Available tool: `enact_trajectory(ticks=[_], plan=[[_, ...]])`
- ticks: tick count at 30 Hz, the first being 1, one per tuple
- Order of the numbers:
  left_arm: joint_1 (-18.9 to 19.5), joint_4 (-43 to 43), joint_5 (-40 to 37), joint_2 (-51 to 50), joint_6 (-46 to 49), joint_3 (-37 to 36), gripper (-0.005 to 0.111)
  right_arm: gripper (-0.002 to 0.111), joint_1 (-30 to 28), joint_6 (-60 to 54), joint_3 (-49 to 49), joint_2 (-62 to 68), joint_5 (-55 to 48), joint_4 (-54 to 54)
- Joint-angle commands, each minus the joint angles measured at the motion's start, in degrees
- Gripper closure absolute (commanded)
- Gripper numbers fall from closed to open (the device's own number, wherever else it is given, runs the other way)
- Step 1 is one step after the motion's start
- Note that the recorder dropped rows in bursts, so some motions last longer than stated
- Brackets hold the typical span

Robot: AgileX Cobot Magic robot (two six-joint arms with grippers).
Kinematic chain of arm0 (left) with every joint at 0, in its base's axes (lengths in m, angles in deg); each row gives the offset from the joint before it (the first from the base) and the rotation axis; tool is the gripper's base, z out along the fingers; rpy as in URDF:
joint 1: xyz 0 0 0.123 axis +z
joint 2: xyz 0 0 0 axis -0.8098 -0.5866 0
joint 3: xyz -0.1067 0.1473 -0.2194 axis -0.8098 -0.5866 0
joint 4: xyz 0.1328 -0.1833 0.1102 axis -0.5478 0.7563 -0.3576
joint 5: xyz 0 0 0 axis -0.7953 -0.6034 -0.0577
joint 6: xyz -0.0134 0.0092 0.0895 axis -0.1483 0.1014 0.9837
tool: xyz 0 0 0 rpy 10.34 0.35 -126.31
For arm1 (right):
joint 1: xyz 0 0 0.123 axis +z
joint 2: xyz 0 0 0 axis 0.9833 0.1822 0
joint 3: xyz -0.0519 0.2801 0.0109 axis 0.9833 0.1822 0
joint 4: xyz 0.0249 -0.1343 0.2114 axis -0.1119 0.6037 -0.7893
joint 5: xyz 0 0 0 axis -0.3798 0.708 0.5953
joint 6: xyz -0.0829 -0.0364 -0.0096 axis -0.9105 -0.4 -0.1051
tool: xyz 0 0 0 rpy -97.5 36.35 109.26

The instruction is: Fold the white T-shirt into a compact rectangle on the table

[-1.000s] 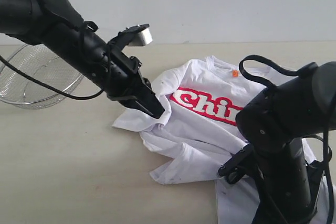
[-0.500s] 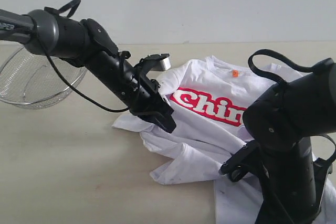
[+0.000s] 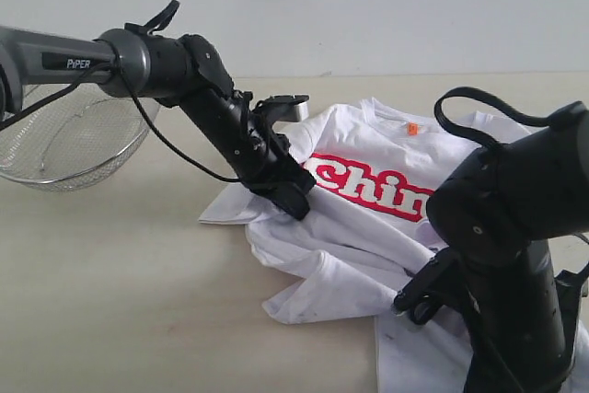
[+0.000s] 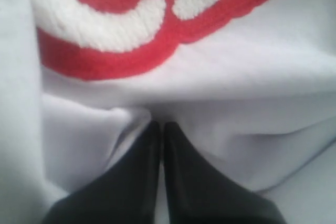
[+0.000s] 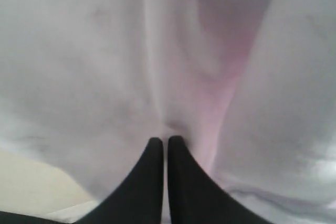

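Note:
The white T-shirt [image 3: 359, 236] lies crumpled on the table [image 3: 120, 301], its red lettering [image 3: 368, 188] facing up and the orange neck tag [image 3: 412, 129] at the far side. My left gripper [image 3: 302, 204] reaches down onto the shirt's left part beside the lettering. In the left wrist view the left gripper [image 4: 159, 125] is shut, with a pucker of white cloth [image 4: 236, 77] gathered at its tips. My right gripper [image 5: 163, 140] is shut too, pinching a fold of the shirt [image 5: 105, 51]. The bulky right arm [image 3: 515, 227] hides it in the exterior view.
A round wire-mesh basket [image 3: 64, 144] stands at the far left of the table, behind the left arm. Bare tabletop stretches in front of the shirt on the left. A strip of table [image 5: 21, 182] shows in the right wrist view.
The left arm has swung lower and to the right, carrying the pinched cloth down toward the lettering. The right arm has shifted slightly to the right.

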Motion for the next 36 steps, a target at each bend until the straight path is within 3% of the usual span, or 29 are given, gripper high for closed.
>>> enact_trajectory(ticks=[1,14,26,36], plan=[[1.15,-1.02,-0.41,-3.29,-1.73,2.76,0.102,0.109,-0.25,-0.55,0.16,-0.4,-0.4,1.52],[4.77,-7.04,-0.3,-5.37,-7.0,8.45,0.102,0.109,-1.06,1.92,7.04,-0.4,-0.74,8.19],[10.99,-8.72,0.43,-8.13,-7.79,13.4,0.102,0.109,-18.18,7.13,4.99,-0.4,-2.72,10.58],[11.93,-3.14,-5.35,-3.58,-4.76,20.06,0.102,0.109,-19.37,7.05,-2.24,-2.91,-7.68,12.28]])
